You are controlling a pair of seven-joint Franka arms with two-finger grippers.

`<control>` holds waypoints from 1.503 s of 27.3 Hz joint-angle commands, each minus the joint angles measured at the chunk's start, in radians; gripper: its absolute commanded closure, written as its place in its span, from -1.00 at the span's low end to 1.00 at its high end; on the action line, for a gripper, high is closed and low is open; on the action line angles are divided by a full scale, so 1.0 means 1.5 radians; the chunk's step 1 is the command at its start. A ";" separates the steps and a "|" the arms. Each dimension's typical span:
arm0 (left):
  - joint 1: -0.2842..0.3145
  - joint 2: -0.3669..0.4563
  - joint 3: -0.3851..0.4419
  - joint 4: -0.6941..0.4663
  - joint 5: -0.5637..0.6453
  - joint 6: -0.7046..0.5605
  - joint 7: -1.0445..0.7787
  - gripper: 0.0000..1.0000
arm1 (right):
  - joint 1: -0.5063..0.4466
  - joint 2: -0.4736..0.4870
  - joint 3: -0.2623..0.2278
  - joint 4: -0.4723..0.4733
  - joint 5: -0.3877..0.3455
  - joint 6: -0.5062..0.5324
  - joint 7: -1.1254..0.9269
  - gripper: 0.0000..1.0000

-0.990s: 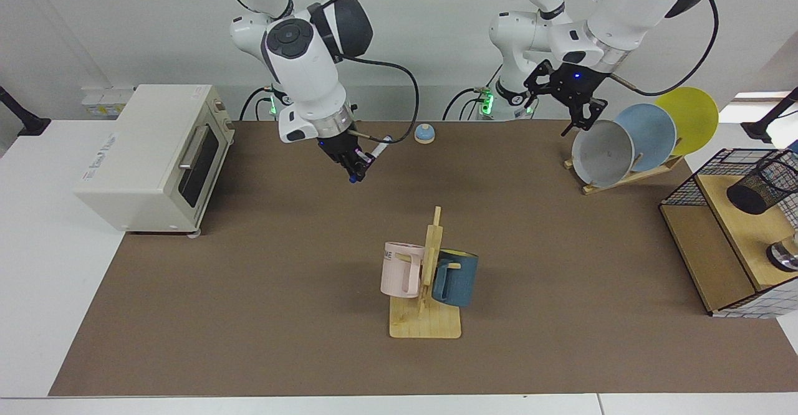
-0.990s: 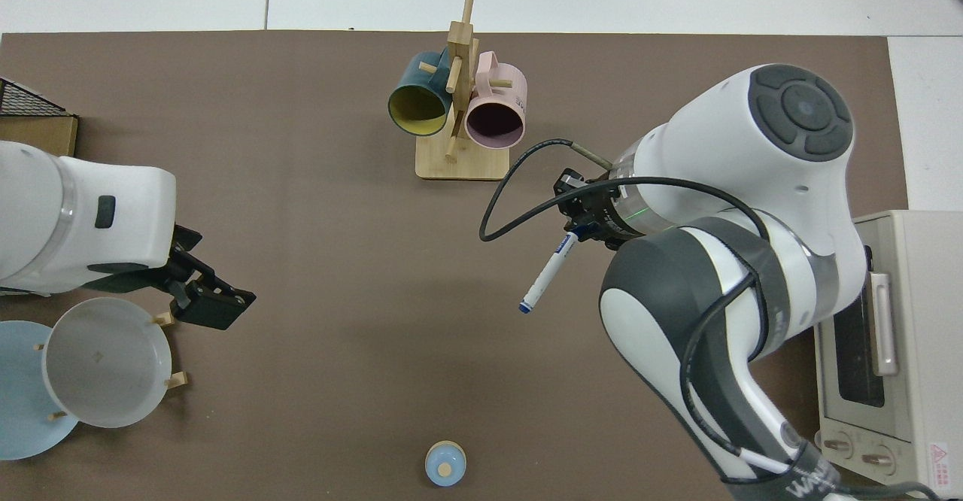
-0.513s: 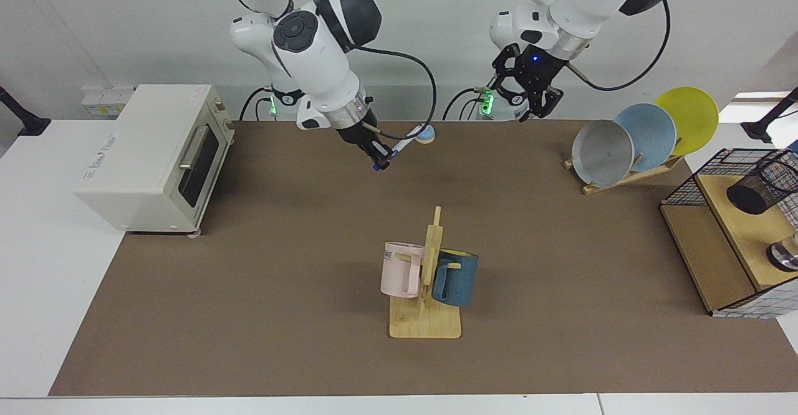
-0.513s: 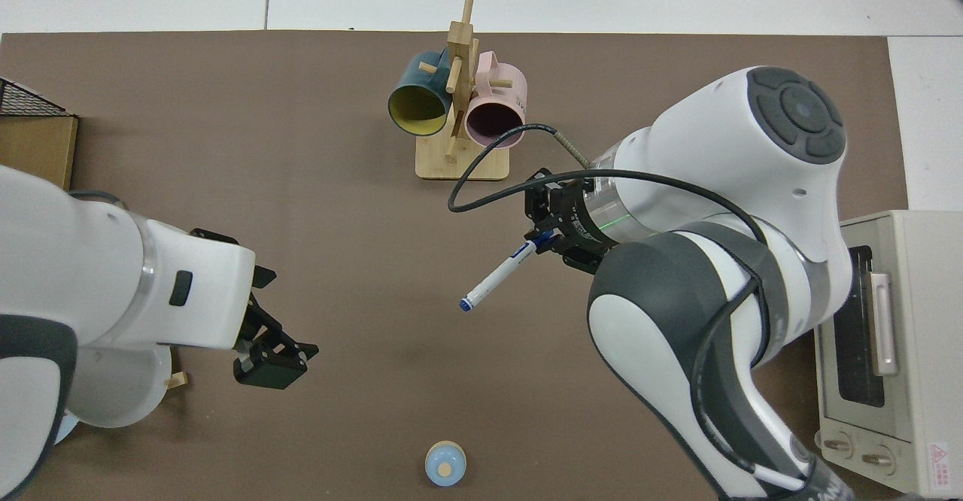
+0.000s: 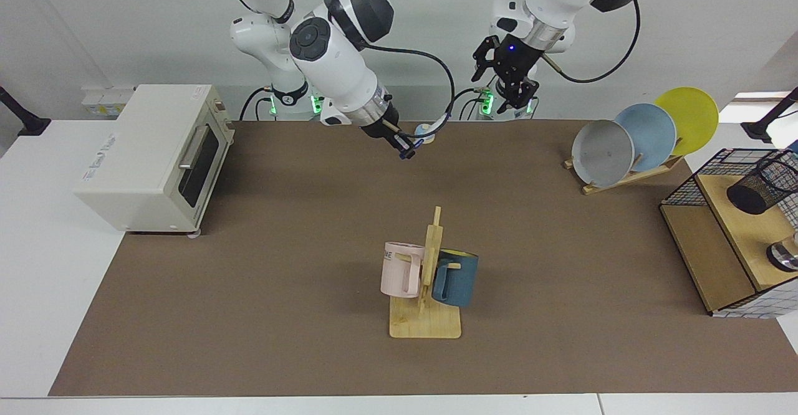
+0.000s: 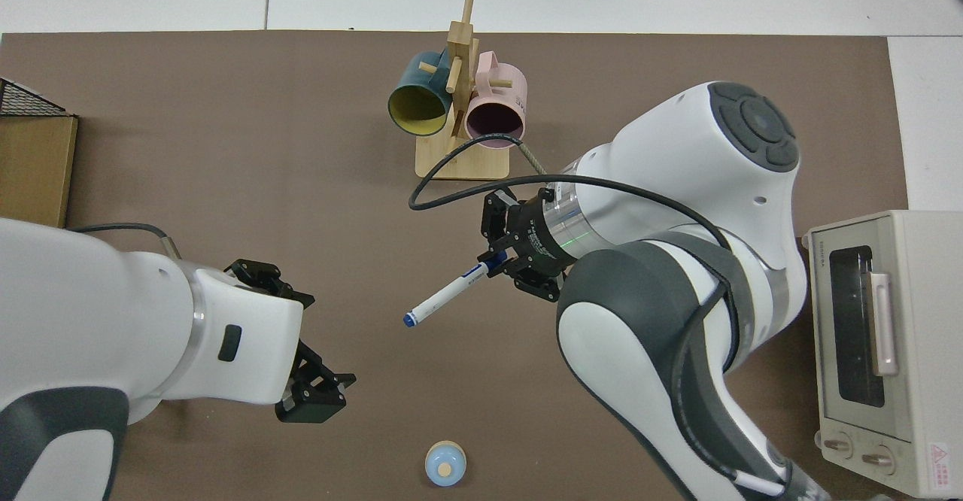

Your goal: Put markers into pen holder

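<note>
Nearest the camera, a wooden mug rack (image 5: pixel 425 315) holds a pink and a blue mug on the brown table mat (image 5: pixel 249 315). The ground around it is bare.

At the facing view's right edge, the pen holder (image 5: pixel 762 186) stands upright on a wooden shelf (image 5: pixel 742 228) inside a black wire basket frame (image 5: pixel 686 184). It is well apart from both arms but on the left arm's side of the table.

Farther back, above the mat's far half, the right gripper (image 6: pixel 493 262) pinches the marker (image 6: pixel 445 302) at its capped end, well clear of the surface. In the top view the marker's long axis runs out from the claw towards the left gripper (image 6: pixel 312 399), with the free blue tip leading and open mat between them. The left gripper hangs high near the far edge, beside a small blue bell (image 5: pixel 425 132).

The holder lies across the table from the claw that has the marker, and the left arm is the nearer one. The coming move looks like either a hand-over along the marker's axis or a long carry. A plate rack (image 5: pixel 629 172) stands on that side, a toaster oven (image 5: pixel 149 153) on the other.
</note>
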 commanded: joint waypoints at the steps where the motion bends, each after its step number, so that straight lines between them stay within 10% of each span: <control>1: -0.008 -0.027 -0.009 -0.035 -0.011 0.028 -0.021 -1.00 | 0.038 0.004 -0.002 0.009 0.030 0.005 0.038 1.00; 26: -0.008 -0.041 -0.033 -0.055 -0.009 0.046 -0.044 -0.84 | 0.069 0.000 0.012 0.037 0.042 -0.021 0.089 1.00; 41: -0.005 -0.042 -0.033 -0.055 -0.001 0.033 -0.056 0.78 | 0.068 0.000 0.012 0.056 0.046 -0.032 0.093 1.00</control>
